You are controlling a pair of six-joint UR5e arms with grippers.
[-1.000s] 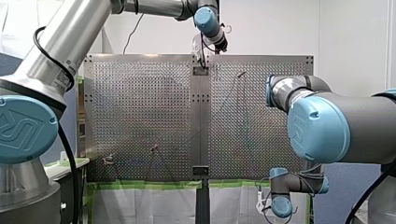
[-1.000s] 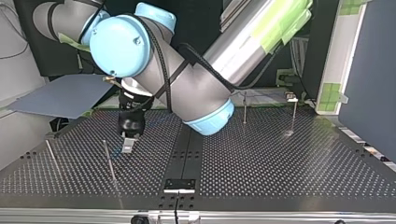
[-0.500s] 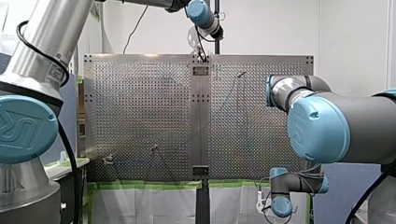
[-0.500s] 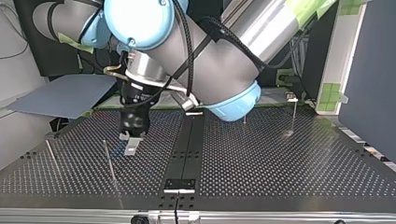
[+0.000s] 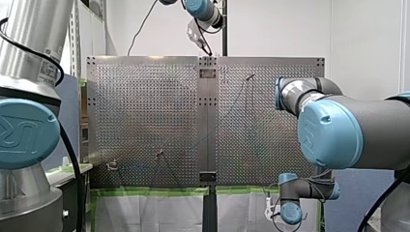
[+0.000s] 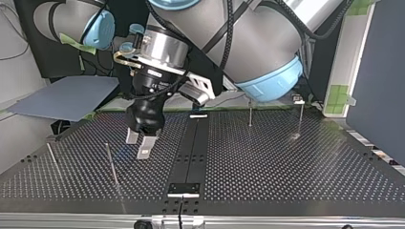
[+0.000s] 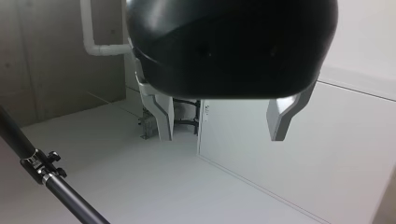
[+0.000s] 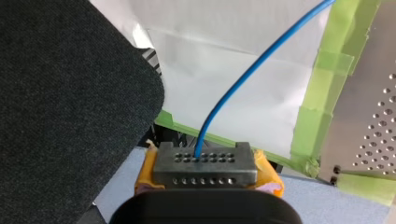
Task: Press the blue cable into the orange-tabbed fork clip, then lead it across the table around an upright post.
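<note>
- The left pincer [image 6: 139,146] hangs above the perforated desk [image 6: 286,167]. In the top view it sits just left of the dark centre strip [image 6: 191,152].
- Its metal fingers [image 7: 163,116] stand apart, and the left wrist view shows nothing between them.
- The right pincer [image 8: 205,161] is clamped on the blue cable [image 8: 243,79]. The cable enters a perforated metal block [image 8: 205,164] set between yellow-orange pads [image 8: 268,175].
- From the block, the blue cable rises in a curve ahead of the right pincer, toward the green tape [image 8: 322,116] on the desk edge.
- In the front view, the right pincer sits below the near edge of the desk, at the view's lower right, well apart from the left pincer.
- Thin upright posts stand on the desk. In the top view, one post [image 6: 112,164] is near the left pincer, at its left.
- Two more posts [image 6: 250,113] stand at the far right of the top view.
</note>
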